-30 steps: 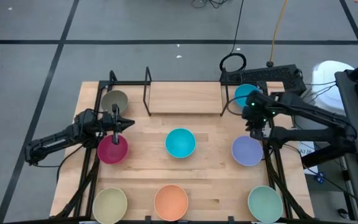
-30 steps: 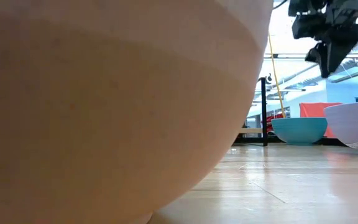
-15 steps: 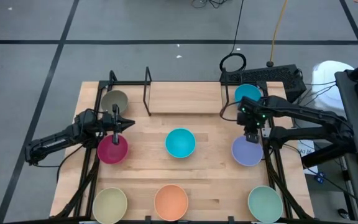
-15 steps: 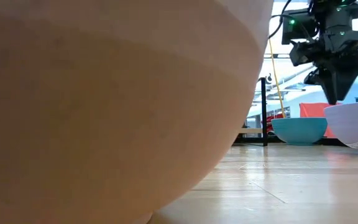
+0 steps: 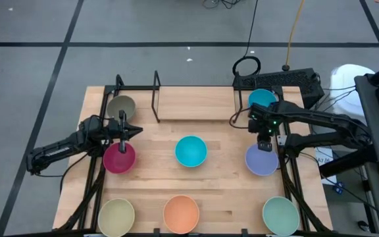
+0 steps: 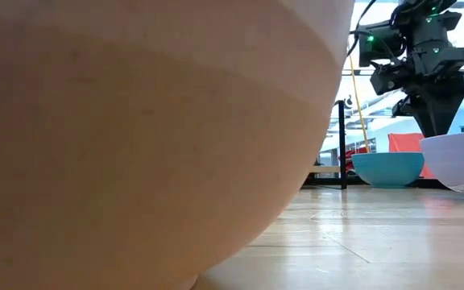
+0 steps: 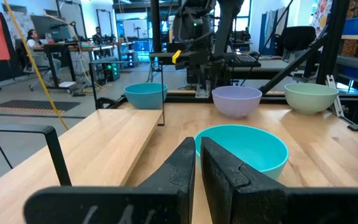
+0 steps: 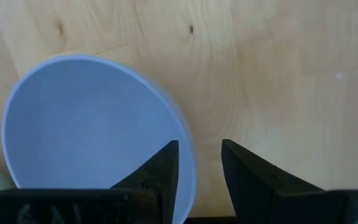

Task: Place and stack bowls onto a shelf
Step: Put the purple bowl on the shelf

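Tabletop (image 5: 222, 191): light wooden boards.
Right gripper (image 5: 265, 144): fingers apart, straddling the round lavender plastic bowl's (image 5: 262, 160) rim.
Left gripper (image 5: 134, 130): together, beside the round magenta plastic bowl (image 5: 119, 158).

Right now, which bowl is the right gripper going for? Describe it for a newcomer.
Start at the wooden tabletop's right edge. Midway along it, under the open right gripper, sits the small round lavender plastic bowl, between a blue bowl and a pale green one.

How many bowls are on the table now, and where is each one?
8. Olive-grey bowl far left; blue bowl far right; magenta bowl, cyan bowl and lavender bowl across the middle; cream bowl, orange bowl and pale green bowl along the near edge.
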### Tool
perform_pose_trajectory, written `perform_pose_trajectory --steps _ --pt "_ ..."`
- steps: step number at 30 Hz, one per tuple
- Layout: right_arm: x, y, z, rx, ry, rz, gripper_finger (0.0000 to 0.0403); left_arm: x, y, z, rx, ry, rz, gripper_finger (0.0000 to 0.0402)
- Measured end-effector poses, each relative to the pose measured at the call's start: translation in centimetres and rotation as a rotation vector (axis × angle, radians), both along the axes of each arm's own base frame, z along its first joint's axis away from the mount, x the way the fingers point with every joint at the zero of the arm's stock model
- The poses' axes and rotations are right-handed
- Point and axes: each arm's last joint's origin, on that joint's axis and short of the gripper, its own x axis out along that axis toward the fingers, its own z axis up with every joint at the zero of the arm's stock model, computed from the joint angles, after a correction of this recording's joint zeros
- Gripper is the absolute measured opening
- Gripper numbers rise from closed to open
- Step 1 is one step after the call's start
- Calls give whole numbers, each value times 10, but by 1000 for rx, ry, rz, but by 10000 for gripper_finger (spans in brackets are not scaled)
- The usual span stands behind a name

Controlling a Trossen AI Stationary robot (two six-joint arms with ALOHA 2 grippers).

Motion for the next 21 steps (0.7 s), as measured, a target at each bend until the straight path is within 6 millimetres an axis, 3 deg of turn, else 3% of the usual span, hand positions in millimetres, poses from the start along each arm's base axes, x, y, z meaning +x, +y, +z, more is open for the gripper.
perform_pose_trajectory --steps 21 --pt "21 -10 -29 75 164 -64 114 0 0 0 -8 -1 -1 33"
